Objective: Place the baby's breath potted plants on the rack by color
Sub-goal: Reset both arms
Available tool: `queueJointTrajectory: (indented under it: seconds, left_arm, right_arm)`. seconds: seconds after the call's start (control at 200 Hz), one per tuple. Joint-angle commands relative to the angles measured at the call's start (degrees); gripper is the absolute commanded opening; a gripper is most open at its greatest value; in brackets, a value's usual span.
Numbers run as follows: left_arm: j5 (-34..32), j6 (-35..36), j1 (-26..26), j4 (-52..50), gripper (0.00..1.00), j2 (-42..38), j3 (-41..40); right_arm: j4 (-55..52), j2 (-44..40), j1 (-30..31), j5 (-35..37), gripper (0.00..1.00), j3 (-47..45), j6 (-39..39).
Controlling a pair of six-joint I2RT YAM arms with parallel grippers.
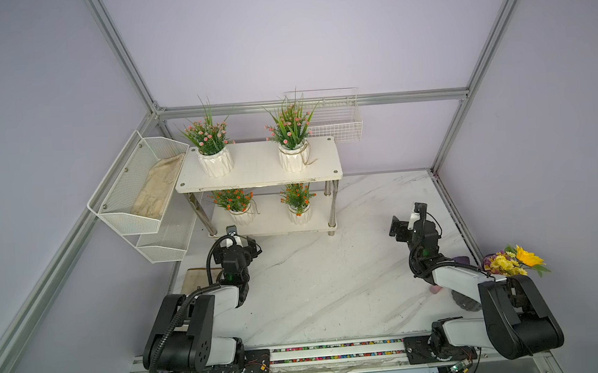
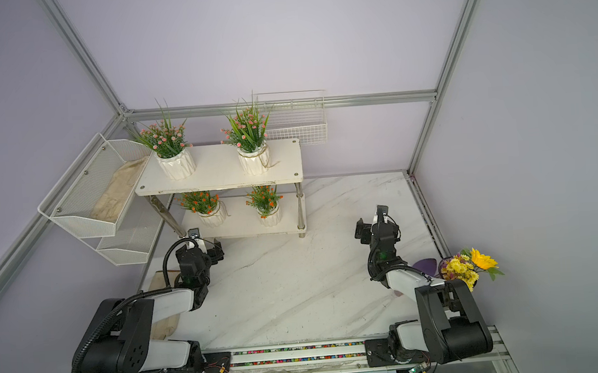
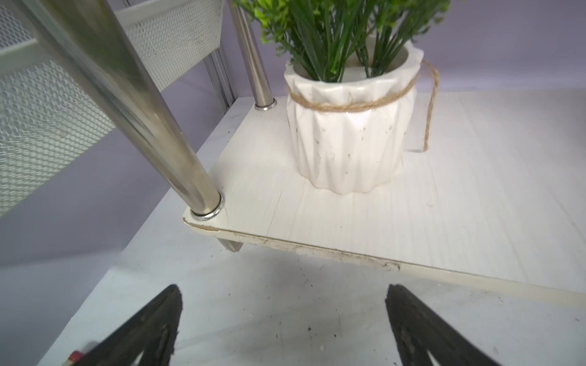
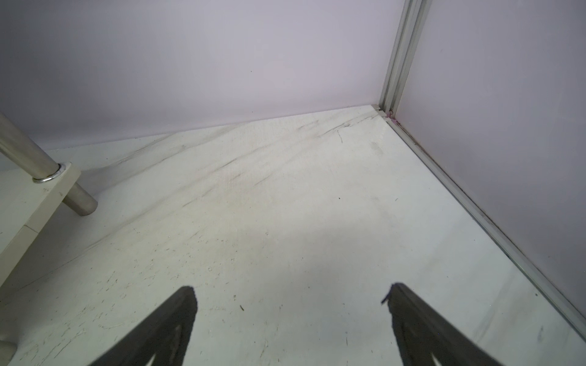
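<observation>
White two-tier rack [image 1: 256, 168] on chrome legs: two pink baby's breath plants [image 1: 212, 146] [image 1: 292, 137] upright on top, two orange baby's breath plants [image 1: 235, 204] [image 1: 298, 202] upright below, all in white ribbed pots.

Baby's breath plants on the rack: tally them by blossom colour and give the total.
Pink plants: 2, on the top board of the rack
Orange plants: 2, on the lower board
Total: 4

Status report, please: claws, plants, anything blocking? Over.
Left claw and right claw both open, empty. Pink plants on rack top shelf, orange plants on lower shelf. Nothing in the way.
</observation>
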Motion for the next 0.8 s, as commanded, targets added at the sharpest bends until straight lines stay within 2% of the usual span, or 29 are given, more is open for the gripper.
queueJointTrajectory:
  seconds: [0.0,0.04,0.065,0.14,0.21,0.27,0.315,0.385,0.44,0.795]
  left_arm:
    - [2.2,0.7,1.1,16.8,1.00,6.7,-2.9]
    - [2.4,2.5,1.1,22.9,1.00,10.7,-3.1]
    - [2.3,2.9,1.1,23.4,1.00,11.1,-2.9]
    - [2.0,-0.5,1.9,11.8,1.00,7.5,-0.1]
    - [3.0,-1.2,3.6,8.7,1.00,9.0,2.7]
    - [3.9,-1.9,3.9,8.1,1.00,8.2,2.2]
    - [3.6,-1.6,3.8,8.2,1.00,8.4,2.5]
    - [3.7,-1.5,3.9,8.7,1.00,8.4,2.3]
    - [3.8,-1.5,3.8,8.7,1.00,8.4,2.2]
    - [3.9,-1.2,3.9,8.8,1.00,8.4,2.2]
  right_arm:
    - [17.1,6.4,-1.4,-4.6,0.97,-2.0,-3.5]
    - [20.8,10.3,-1.6,-5.6,0.97,-1.8,-4.5]
    - [22.3,12.7,-1.9,-5.8,0.97,-1.3,-4.1]
    - [26.0,18.5,-2.6,-9.4,0.97,-0.4,-4.6]
    - [33.0,25.3,-2.6,-10.4,0.97,0.0,-5.7]
    - [26.9,22.7,-2.7,-10.8,0.97,0.4,-4.9]
    - [29.8,24.5,-2.8,-11.4,0.97,0.7,-5.2]
    - [24.6,23.6,-3.0,-7.3,0.97,2.3,-2.4]
    - [28.1,24.2,-3.0,-6.4,0.97,1.4,-3.3]
    - [26.9,24.0,-3.0,-6.6,0.97,1.7,-3.1]
